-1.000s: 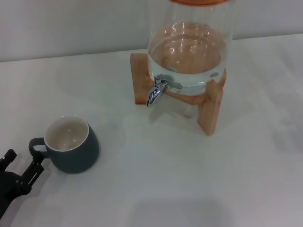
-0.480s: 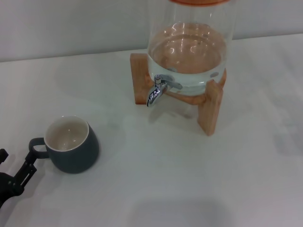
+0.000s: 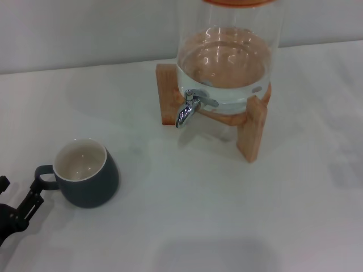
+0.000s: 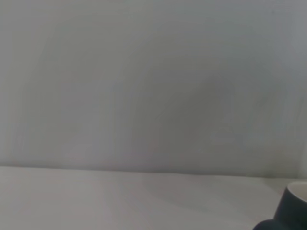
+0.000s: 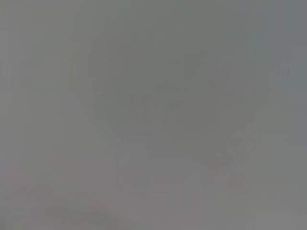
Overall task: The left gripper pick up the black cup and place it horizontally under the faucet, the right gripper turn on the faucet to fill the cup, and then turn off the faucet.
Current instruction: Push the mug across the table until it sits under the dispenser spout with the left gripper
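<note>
The black cup [image 3: 86, 173] stands upright on the white table, at the left in the head view, cream inside showing, its loop handle pointing left. My left gripper [image 3: 18, 194] is at the lower left edge, open, with one finger [image 3: 33, 199] just beside the handle. An edge of the cup also shows in the left wrist view [image 4: 293, 211]. The faucet [image 3: 187, 110] is a chrome spigot sticking out of the glass dispenser, far to the right of the cup. My right gripper is out of view.
The clear glass water dispenser [image 3: 227, 51], holding water, stands on a wooden stand [image 3: 252, 133] at the back centre. A pale wall runs behind the table [image 3: 187, 204]. The right wrist view shows only plain grey.
My left gripper has drawn back a little toward the lower left edge. The cup and the faucet have not moved.
</note>
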{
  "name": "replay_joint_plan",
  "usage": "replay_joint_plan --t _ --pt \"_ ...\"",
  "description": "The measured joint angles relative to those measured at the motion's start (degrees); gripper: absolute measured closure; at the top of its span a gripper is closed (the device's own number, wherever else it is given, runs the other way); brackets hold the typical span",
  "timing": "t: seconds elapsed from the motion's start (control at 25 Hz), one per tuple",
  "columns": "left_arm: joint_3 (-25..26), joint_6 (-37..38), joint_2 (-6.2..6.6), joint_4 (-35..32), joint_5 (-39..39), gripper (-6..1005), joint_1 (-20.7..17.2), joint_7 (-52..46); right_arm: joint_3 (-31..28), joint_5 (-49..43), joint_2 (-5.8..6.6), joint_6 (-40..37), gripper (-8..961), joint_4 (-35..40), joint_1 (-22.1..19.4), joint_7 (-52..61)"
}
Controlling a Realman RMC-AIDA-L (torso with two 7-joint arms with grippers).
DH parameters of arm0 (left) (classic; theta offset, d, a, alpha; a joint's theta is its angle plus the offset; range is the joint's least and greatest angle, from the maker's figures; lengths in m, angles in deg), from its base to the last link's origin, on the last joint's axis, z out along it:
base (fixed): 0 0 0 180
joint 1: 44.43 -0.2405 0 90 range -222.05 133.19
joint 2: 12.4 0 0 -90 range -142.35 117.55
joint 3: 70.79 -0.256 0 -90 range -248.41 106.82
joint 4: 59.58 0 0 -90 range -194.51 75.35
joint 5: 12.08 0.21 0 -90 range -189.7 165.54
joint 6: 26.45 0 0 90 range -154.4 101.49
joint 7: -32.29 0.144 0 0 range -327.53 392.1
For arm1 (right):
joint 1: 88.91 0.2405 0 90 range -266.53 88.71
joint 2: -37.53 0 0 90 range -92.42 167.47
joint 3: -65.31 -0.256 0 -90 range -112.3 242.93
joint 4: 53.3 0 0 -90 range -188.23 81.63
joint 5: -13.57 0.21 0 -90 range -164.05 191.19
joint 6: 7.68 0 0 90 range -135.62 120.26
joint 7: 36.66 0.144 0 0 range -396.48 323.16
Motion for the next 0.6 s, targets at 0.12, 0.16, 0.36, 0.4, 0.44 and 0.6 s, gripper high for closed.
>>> replay_joint_plan --t 0.12,0.16,0.36,0.4,0.44,0.6 --pt "0.0 0.0 0.02 0.0 -0.6 263 0.0 0.0 0.0 0.0 0.0 0.0 144 0.0 -0.3 0.0" --pt "0.0 0.0 0.04 -0.1 -1.0 263 0.0 0.0 0.0 0.0 0.0 0.0 144 0.0 -0.4 0.0" --pt "0.0 0.1 0.06 -0.6 -1.3 264 0.1 0.0 0.0 0.0 0.0 0.1 144 0.0 -0.4 0.0" --pt "0.0 0.1 0.07 -0.6 -1.3 264 0.2 0.0 0.0 0.0 0.0 0.1 144 0.0 -0.4 0.0" --pt "0.0 0.1 0.07 -0.6 -1.3 264 0.2 0.0 0.0 0.0 0.0 0.2 144 -0.1 -0.4 0.0" --pt "-0.1 0.5 0.09 -0.7 -1.2 265 0.5 0.0 0.0 0.0 0.0 0.8 144 -0.4 -0.4 0.0"
